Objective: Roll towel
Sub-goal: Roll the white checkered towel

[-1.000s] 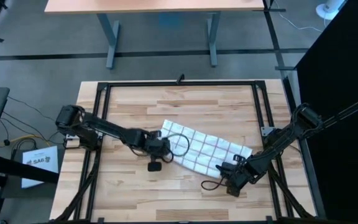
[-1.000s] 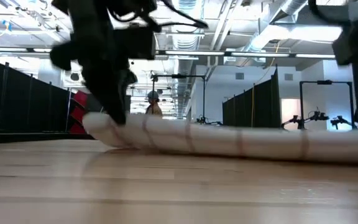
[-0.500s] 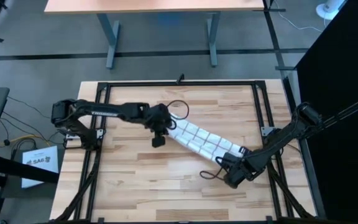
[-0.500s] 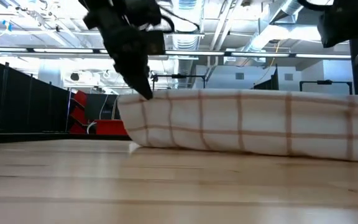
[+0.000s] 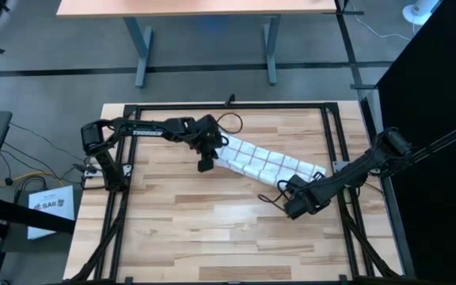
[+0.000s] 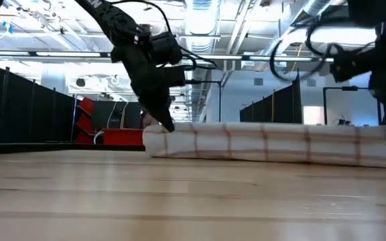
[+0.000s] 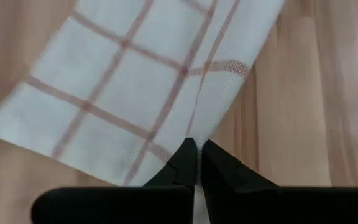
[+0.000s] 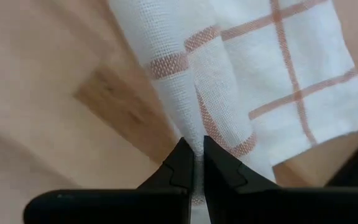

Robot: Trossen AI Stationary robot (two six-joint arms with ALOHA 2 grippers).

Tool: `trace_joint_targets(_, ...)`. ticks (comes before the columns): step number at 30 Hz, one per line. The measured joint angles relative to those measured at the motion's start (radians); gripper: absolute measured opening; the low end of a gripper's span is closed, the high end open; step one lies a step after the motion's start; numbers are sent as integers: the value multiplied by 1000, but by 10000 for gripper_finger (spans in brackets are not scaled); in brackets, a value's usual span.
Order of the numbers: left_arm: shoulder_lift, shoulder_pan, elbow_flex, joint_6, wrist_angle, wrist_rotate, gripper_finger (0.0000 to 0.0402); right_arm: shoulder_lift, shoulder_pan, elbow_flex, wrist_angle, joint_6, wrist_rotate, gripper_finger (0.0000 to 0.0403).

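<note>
a: starting at my left gripper. the fingers are pinched together on the hemmed edge of the towel, with the cloth caught in the thin slit between the tips.

b: where does that put it on the table?

a: from above, the left gripper is at the towel's left end, toward the far middle of the wooden table. in the low view the left gripper comes down at a slant onto the left tip of the towel.

b: and the other side?

a: my right gripper is the same story, tips narrow and clamped on a fold of the towel at its hem. from above, the right gripper is at the towel's right end, near the table's right edge and closer to the near side than the left one.

b: so how does the cloth lie?

a: it runs as a long narrow band slanting between the two grippers, folded over on itself, white with thin reddish-brown grid lines. in the low view it looks like a low thick strip resting on the wood, ends held. the black frame borders the table.
</note>
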Motion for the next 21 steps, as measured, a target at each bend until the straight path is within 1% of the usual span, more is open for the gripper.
trace_joint_targets(4,-9,24,110,26,-114,-12,0,-104,-36,0,16,-7,13,9)
trace_joint_targets(7,-8,34,184,49,-215,-12,0,-193,-74,0,42,-52,14,9)
trace_joint_targets(12,-8,65,249,92,-270,-15,0,-340,-185,-19,-3,-138,17,9)
trace_joint_targets(14,0,86,250,109,-259,-13,0,-405,-241,-59,0,-153,-3,9)
trace_joint_targets(17,45,121,251,113,-279,17,0,-506,-315,-153,101,-166,-86,9)
trace_joint_targets(21,132,150,250,124,-270,47,0,-592,-339,-295,268,-149,-126,9)
